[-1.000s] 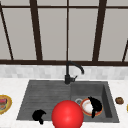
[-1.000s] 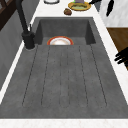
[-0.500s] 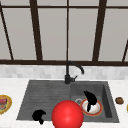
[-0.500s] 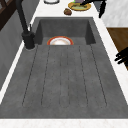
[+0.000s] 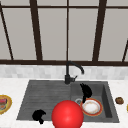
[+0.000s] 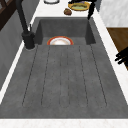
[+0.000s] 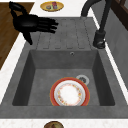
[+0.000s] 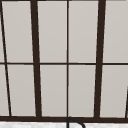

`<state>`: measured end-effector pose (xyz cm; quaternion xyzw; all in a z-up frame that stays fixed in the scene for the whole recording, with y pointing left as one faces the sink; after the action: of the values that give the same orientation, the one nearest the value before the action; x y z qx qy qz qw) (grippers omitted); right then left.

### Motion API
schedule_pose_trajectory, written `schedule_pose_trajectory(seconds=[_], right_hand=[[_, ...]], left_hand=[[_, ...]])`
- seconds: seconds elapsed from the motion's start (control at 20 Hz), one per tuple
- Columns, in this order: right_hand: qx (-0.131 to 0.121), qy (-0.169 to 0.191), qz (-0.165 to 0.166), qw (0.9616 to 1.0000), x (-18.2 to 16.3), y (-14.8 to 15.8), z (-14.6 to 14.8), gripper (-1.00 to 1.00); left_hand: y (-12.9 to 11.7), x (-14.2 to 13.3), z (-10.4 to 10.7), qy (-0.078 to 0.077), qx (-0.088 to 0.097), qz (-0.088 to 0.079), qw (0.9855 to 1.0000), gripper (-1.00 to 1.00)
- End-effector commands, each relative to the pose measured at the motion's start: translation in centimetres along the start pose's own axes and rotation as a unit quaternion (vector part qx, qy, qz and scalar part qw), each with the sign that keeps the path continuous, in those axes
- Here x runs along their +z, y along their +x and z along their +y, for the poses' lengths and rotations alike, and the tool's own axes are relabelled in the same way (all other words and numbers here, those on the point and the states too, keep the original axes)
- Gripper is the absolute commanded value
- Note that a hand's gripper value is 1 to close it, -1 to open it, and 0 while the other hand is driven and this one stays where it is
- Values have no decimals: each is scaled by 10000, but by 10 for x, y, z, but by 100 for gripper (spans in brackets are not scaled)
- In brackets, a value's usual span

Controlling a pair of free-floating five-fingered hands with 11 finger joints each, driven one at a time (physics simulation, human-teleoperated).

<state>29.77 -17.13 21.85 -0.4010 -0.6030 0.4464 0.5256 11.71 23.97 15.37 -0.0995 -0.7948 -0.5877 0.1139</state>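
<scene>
Fingers of the right hand [image 5: 85, 91] are stretched forward, pointing toward the faucet, well above the plate [image 5: 91, 107] at the lower right of the front view, holding nothing and not touching its rim. The plate, white with a red-orange edge, is lying flat on the basin floor of the sink [image 5: 45, 95], just beside the drain [image 7: 82, 79]. The left hand [image 5: 38, 116] is hovering at the lower left, over the front edge of the drainboard, fingers curling loosely on nothing. A red ball [image 5: 67, 114] is sitting at the bottom centre. The faucet [image 5: 71, 72] is standing behind the basin.
</scene>
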Motion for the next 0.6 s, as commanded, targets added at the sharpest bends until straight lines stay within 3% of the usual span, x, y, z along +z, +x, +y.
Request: schedule_pose_trajectory(seconds=[0.0,0.1,0.25,0.55], right_hand=[[-50,-103,-28,9999,-33,12,9,-100],[-24,-77,1,10000,-50,16,19,-100],[-12,-376,-44,9993,-75,20,11,-100],[-22,-413,-5,9991,-125,30,11,-100]], left_hand=[[0,0,0,0,0,0,10000,0],[0,0,0,0,0,0,10000,0],[0,0,0,1,-1,0,10000,0],[0,0,0,1,-1,1,10000,0]])
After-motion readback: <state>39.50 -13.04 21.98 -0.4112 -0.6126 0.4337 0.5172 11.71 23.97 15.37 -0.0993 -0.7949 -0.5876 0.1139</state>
